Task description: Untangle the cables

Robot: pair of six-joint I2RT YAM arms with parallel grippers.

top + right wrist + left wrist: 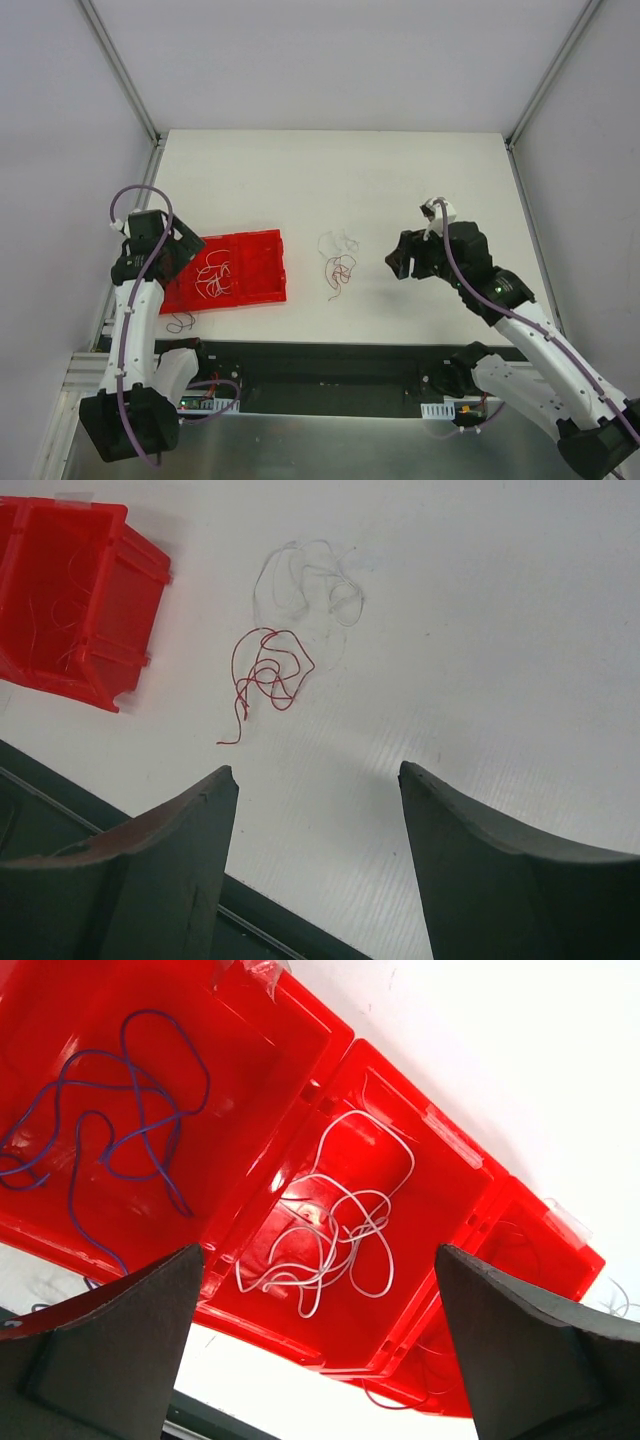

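Observation:
A small tangle of hair-thin cables lies on the white table: a dark red one (340, 272) (268, 672) and a whitish one (337, 242) (305, 580) just beyond it, touching or nearly so. My right gripper (400, 262) (318, 775) is open and empty, to the right of the tangle and above the table. My left gripper (178, 262) (318, 1260) is open and empty over a red tray (268, 262) (440, 1220). The tray holds a white cable (335, 1225), a purple cable (110, 1125) and thin red strands in separate compartments.
A dark thin wire (180, 322) lies on the table just in front of the tray's left end. The table's near edge (330, 343) borders a black rail. Metal frame posts (125, 75) run at the back left and back right.

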